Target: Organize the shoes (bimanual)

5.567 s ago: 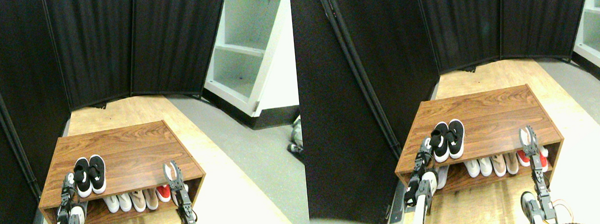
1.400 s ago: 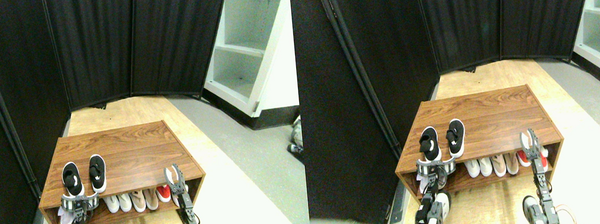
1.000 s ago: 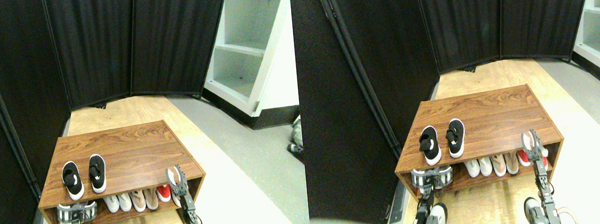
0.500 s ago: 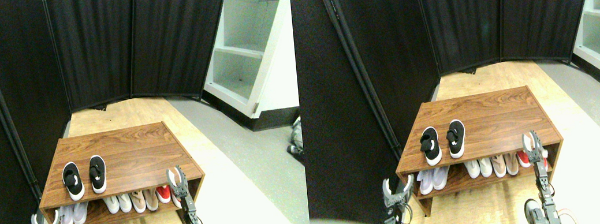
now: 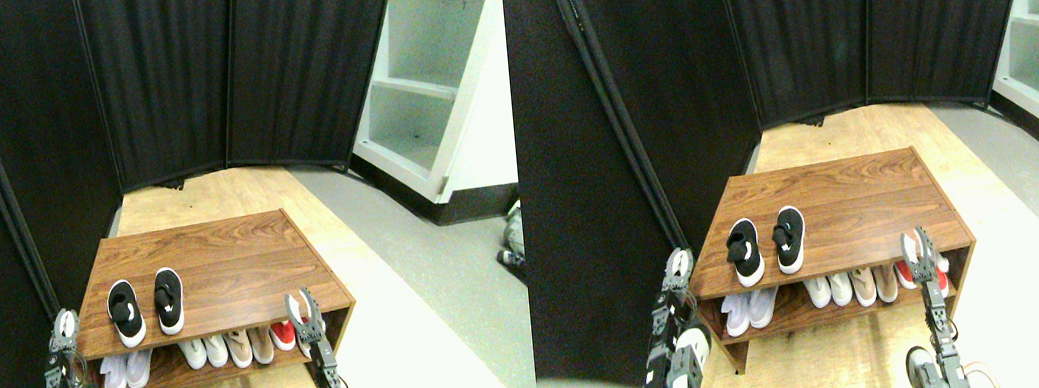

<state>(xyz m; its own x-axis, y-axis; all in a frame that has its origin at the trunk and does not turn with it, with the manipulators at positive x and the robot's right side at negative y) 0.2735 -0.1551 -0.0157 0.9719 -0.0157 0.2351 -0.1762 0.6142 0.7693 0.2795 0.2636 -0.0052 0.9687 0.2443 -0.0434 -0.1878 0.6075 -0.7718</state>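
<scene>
One wide-angle stereo camera, mounted high on the robot, looks forward and steeply down. Its two eyes sit side by side and give nearly identical views, slightly offset horizontally. Both show the low walnut-brown wooden shoe rack at moderate range in the lower centre, the black folding fabric screen behind it, and the white open shelving unit at the upper right. Both manipulators rise from the bottom edge.

A wooden shoe rack stands beyond the right gripper. On its lower shelf, left of that gripper, sit red shoes, beige shoes and white shoes. Black curtains hang far behind; a white shelf unit stands farther right.
</scene>
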